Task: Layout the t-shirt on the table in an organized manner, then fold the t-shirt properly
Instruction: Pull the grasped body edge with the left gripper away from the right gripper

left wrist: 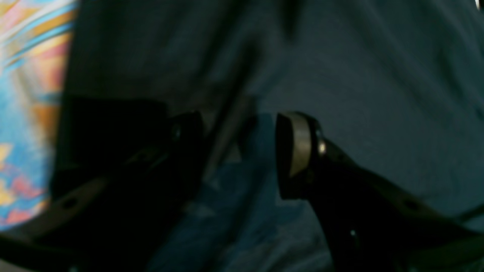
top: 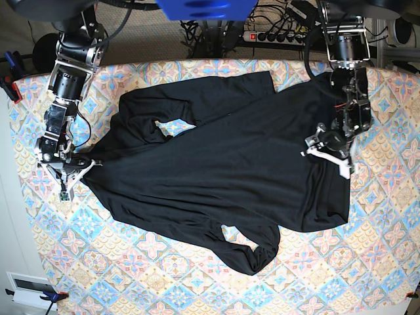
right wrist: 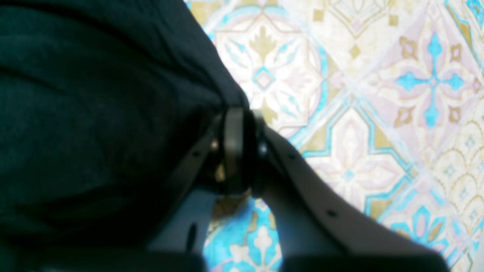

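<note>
The black t-shirt (top: 230,157) lies spread across the patterned table (top: 164,262), wrinkled, with one long sleeve folded over at the top left and another curled at the bottom. My right gripper (top: 85,164) is at the shirt's left edge. In the right wrist view it (right wrist: 237,113) is shut on a pinch of the t-shirt (right wrist: 94,113) above the table (right wrist: 378,94). My left gripper (top: 325,152) hovers over the shirt's right side. In the left wrist view it (left wrist: 242,147) stands open, fingers (left wrist: 298,147) apart just over the t-shirt (left wrist: 378,75), with table (left wrist: 26,94) at left.
A power strip (top: 275,36) and cables lie beyond the table's far edge. A blue mount (top: 207,8) sits at top centre. Clamps (top: 12,88) hold the cloth at the table's left edge. Bare patterned table surrounds the shirt on all sides.
</note>
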